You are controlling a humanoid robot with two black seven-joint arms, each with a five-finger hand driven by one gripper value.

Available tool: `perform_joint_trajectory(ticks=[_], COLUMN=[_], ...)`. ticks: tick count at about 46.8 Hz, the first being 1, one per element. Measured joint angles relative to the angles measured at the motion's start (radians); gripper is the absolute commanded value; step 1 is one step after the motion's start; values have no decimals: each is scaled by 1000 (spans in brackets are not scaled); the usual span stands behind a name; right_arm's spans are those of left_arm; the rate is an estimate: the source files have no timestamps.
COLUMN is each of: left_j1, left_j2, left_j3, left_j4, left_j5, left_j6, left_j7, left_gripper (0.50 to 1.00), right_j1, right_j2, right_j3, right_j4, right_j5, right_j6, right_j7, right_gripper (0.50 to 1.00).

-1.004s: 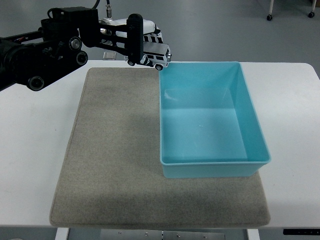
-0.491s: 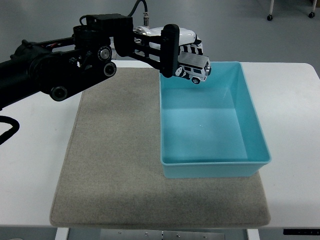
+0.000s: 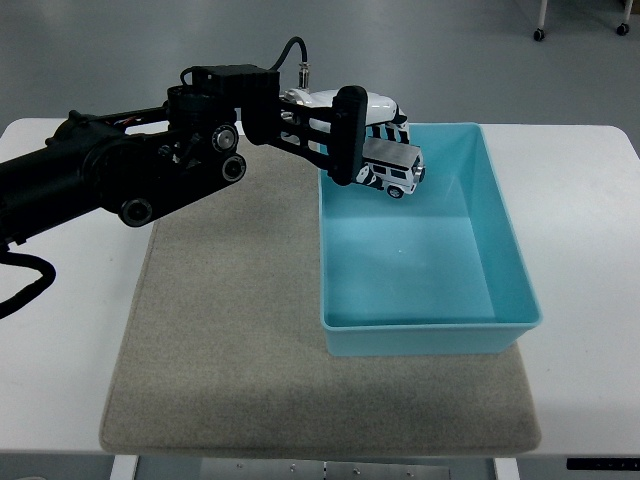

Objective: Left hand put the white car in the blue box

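Observation:
My left hand (image 3: 355, 135) comes in from the left and is shut on the white car (image 3: 390, 168), a small white toy jeep with black stripes. It holds the car tilted, in the air over the far left part of the blue box (image 3: 505, 240). The box is a light blue open bin standing on the right side of a grey mat (image 3: 230, 330). The box is empty inside. The right arm is out of view.
The grey mat lies on the white table (image 3: 590, 200). The table's near edge runs along the picture's bottom. Grey floor shows beyond the table's far edge.
My left hand has carried the car to the right and downward, from beyond the box's far left corner to over the inside of the box. The grasp has not changed.

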Motion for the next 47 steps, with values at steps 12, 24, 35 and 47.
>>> perform_joint_trajectory(ticks=[12,24,35,47], left_j1=[28,48,48,50], left_j2=[-20,-29,-29,-29], left_j3=[8,13,13,11], left_j4=[34,59,60,57], left_j5=[4,4,4,0], left_j6=[13,17,20,22], left_j7=[1,0,0,-7], left_gripper=[510,533,791,849], right_j1=[0,0,0,0], right_j2=[0,0,0,0], right_j3=[0,0,0,0], right_j4=[0,0,0,0], right_j5=[0,0,0,0], right_j6=[0,0,0,0], right_j7=[0,0,0,0], right_gripper=[936,936,936,936])
